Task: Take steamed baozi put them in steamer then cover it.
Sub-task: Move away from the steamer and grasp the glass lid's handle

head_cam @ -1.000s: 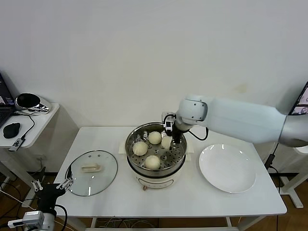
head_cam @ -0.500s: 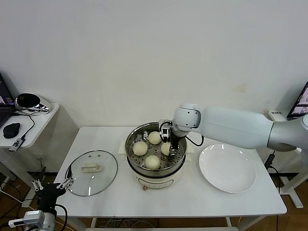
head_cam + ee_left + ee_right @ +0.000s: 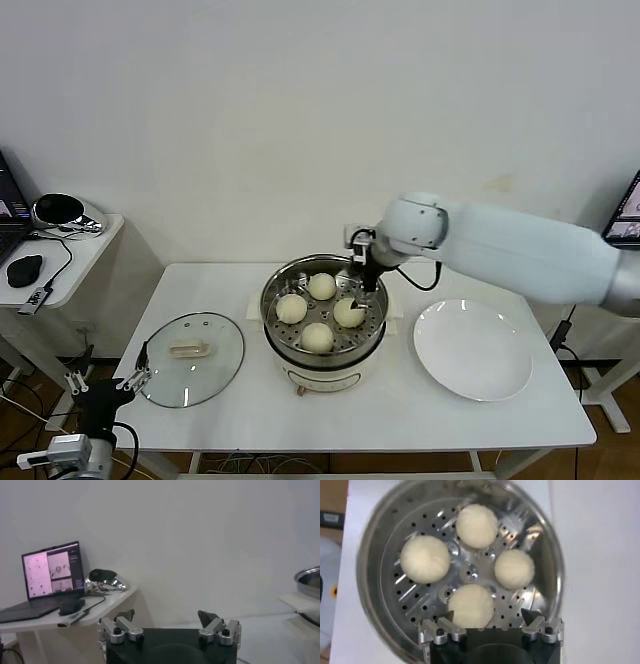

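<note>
The steamer (image 3: 267, 312) stands mid-table with all four baozi on its perforated tray: one at the back (image 3: 321, 286), one on the left (image 3: 291, 308), one on the right (image 3: 348, 312) and one in front (image 3: 317, 337). My right gripper (image 3: 362, 286) hangs open and empty just above the steamer's far right side, over the right bun. The right wrist view shows the steamer (image 3: 369, 582), the four buns, with the nearest one (image 3: 471, 605) beside my open gripper (image 3: 488, 615). The glass cover (image 3: 190, 358) lies on the table left of the steamer. My left gripper (image 3: 100, 392) is parked well above the table's left front corner, open.
An empty white plate (image 3: 472, 349) lies right of the steamer. A side table at far left holds a mouse (image 3: 24, 268) and a shiny object (image 3: 62, 212). The left wrist view shows my left gripper (image 3: 166, 615), a laptop (image 3: 50, 575) and the steamer's edge (image 3: 310, 580).
My right gripper let go of the fourth baozi on the right of the tray, then rose and drew back toward the steamer's far right rim. The left arm has not moved.
</note>
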Controlling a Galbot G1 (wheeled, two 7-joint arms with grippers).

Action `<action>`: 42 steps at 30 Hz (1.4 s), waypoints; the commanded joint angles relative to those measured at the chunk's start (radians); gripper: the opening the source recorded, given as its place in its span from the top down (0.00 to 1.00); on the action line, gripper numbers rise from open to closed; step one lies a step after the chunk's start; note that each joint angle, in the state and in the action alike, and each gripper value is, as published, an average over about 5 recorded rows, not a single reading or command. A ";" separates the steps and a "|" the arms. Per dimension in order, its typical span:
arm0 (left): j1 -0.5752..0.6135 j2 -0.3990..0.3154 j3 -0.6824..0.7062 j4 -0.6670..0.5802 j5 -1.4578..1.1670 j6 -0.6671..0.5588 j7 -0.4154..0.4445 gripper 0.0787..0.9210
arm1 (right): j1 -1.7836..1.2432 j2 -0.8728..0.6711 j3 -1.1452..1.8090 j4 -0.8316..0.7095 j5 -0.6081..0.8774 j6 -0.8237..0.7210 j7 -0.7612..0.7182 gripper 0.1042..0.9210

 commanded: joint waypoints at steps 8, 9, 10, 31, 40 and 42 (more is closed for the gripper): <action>-0.001 -0.046 0.025 0.008 0.037 -0.028 -0.027 0.12 | -1.410 -0.285 1.322 0.301 -0.186 0.705 0.595 0.12; 0.002 -0.050 0.028 0.009 0.052 -0.037 -0.027 0.12 | -1.512 -0.233 1.418 0.293 -0.230 0.757 0.588 0.12; 0.004 -0.054 0.031 0.010 0.070 -0.043 -0.027 0.12 | -1.587 -0.189 1.497 0.286 -0.263 0.799 0.580 0.12; -0.110 0.130 0.039 0.446 1.381 -0.266 -0.047 0.12 | -2.178 0.362 2.099 0.293 -0.424 0.959 0.600 0.12; -0.302 0.130 0.163 0.604 1.447 -0.276 -0.055 0.12 | -2.175 0.392 2.140 0.284 -0.400 0.927 0.635 0.12; -0.331 0.129 0.182 0.624 1.445 -0.274 -0.055 0.12 | -2.174 0.397 2.143 0.284 -0.401 0.928 0.636 0.12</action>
